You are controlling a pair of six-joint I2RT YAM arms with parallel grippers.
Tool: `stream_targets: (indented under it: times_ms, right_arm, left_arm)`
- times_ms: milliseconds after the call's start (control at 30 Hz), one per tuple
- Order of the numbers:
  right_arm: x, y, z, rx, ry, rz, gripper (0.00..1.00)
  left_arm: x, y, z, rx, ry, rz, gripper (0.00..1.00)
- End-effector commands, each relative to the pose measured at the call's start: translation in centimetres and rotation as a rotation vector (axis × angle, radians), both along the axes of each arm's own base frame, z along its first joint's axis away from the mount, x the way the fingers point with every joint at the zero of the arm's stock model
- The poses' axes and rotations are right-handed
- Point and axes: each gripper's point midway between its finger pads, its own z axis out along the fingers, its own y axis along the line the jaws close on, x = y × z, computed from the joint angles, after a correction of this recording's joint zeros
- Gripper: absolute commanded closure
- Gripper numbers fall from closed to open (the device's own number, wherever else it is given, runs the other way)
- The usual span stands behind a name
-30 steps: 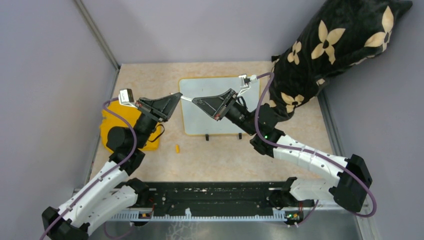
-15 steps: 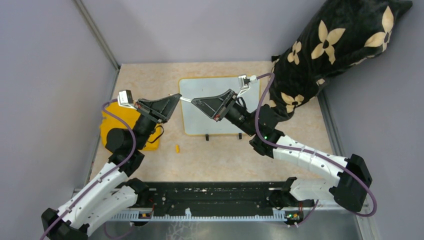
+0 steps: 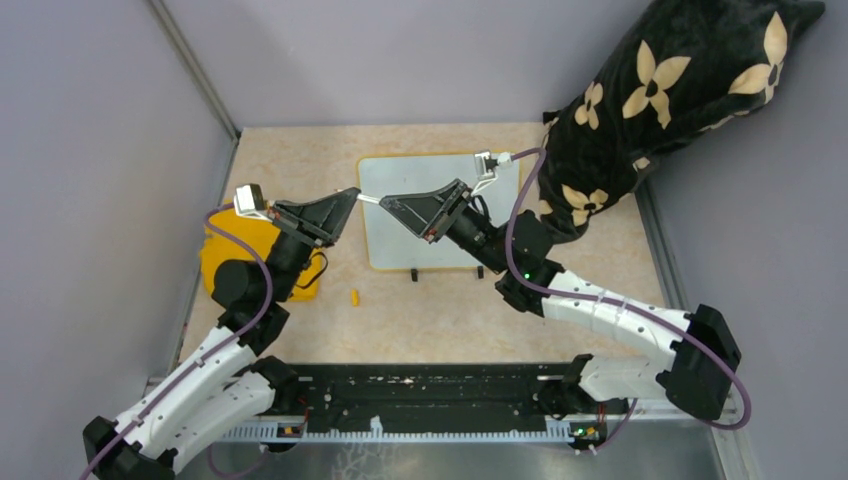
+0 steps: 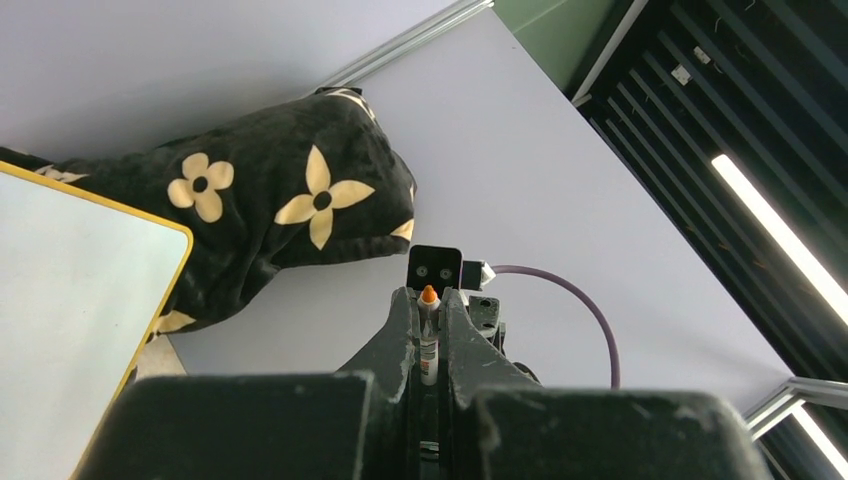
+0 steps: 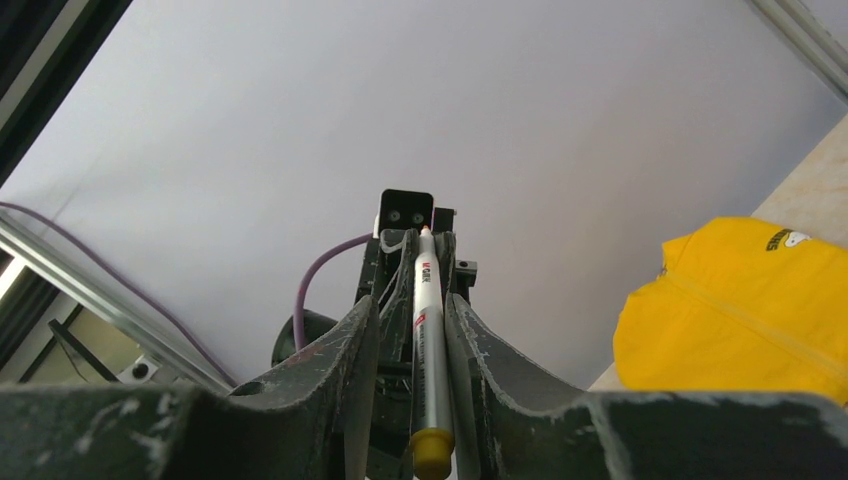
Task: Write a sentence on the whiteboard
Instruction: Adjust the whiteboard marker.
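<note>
Since the earlier frame the right arm (image 3: 600, 305) has edged slightly leftward and its jaws have slackened. They now stand parted either side of the marker (image 3: 369, 199), and the right wrist view shows a gap beside the barrel.

Nearest, a small orange cap (image 3: 354, 296) lies loose on the worktop (image 3: 450, 320). It is near a yellow cloth (image 3: 215, 245) that lies partly beneath the left arm (image 3: 205, 365).

Above these, the left jaws are clamped shut on the marker's other end. The pen therefore bridges the two arms, held in the air over the left edge of the whiteboard (image 3: 400, 248). That board lies flat on the worktop, feet toward the arms and partly under the right arm. No writing can be made out on it.

Farthest, a black flower-patterned cushion (image 3: 680, 90) leans in at the right corner.

Judged step: passing the marker to the right arm. To do it well, the left jaws should hold firm without twisting until the right jaws have closed on the marker, then open fully. The left jaws should then draw straight back along the pen's axis, so nothing drags the barrel askew. Which end carries the nib is unclear, and that should be settled before the pen is lowered to the board.
</note>
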Motion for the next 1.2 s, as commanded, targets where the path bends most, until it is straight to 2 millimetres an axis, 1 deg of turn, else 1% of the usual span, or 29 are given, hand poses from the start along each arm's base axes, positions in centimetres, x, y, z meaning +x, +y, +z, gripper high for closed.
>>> stream_targets:
  times_ms: [0,100,333,500,567,600,633,667,733,767,800,833,867,933,1033,1133,1167]
  right_arm:
    - [-1.1,-0.8,4.0,0.110,-0.068,0.008,0.70]
    - [-1.0,-0.6,3.9,0.108,-0.066,0.009,0.73]
    - [-0.8,-0.3,3.7,0.101,-0.061,0.012,0.85]
    - [-0.9,-0.4,3.5,0.099,-0.064,0.011,0.99]
    - [-0.9,-0.5,3.5,0.101,-0.066,0.009,1.00]
    - [-0.9,-0.6,3.5,0.101,-0.067,0.007,1.00]
    - [-1.0,-0.7,3.6,0.104,-0.069,0.004,1.00]
    - [-1.0,-0.9,3.6,0.099,-0.073,-0.004,1.00]
    - [-1.0,-1.6,3.6,0.075,-0.089,-0.036,1.00]
    - [-0.9,-2.0,3.6,0.054,-0.098,-0.062,1.00]
    - [-0.7,-2.4,3.1,0.016,-0.097,-0.090,1.00]
    - [-0.4,-2.9,2.8,-0.019,-0.101,-0.127,1.00]
    - [-0.1,-3.6,2.5,-0.051,-0.105,-0.170,1.00]
    - [0.5,-4.9,1.4,-0.138,-0.113,-0.252,1.00]
    - [1.3,-7.2,-0.3,-0.282,-0.141,-0.375,1.00]
    - [2.3,-9.6,-2.7,-0.443,-0.149,-0.489,1.00]
    - [2.6,-10.5,-3.6,-0.498,-0.150,-0.527,1.00]
  left_arm:
    - [-0.1,0.4,0.3,-0.032,0.003,0.011,1.00]
    - [-0.1,0.6,0.2,-0.032,0.004,0.018,1.00]
    - [-0.2,0.7,0.2,-0.022,-0.003,0.026,1.00]
    - [-0.1,0.6,-0.1,-0.017,0.001,0.025,1.00]
    - [-0.2,0.6,-0.1,-0.012,-0.003,0.024,1.00]
    - [-0.2,0.4,-0.2,0.001,-0.005,0.023,0.98]
    - [-0.2,0.4,-0.3,0.013,-0.004,0.024,0.90]
    - [-0.1,0.4,-0.5,0.022,0.003,0.029,0.80]
    - [0.0,0.6,-1.0,0.042,0.016,0.048,0.55]
    - [0.0,0.8,-1.2,0.056,0.021,0.061,0.41]
    - [0.0,1.0,-1.4,0.074,0.024,0.080,0.31]
    - [0.0,1.4,-1.5,0.094,0.028,0.102,0.22]
    - [0.1,1.7,-1.8,0.116,0.033,0.126,0.16]
    - [-0.2,2.8,-2.1,0.152,0.031,0.181,0.08]
    - [-0.4,4.2,-2.9,0.271,-0.013,0.282,0.06]
    - [-0.1,4.7,-4.4,0.490,-0.040,0.357,0.05]
    - [0.3,4.7,-5.8,0.608,-0.037,0.379,0.05]
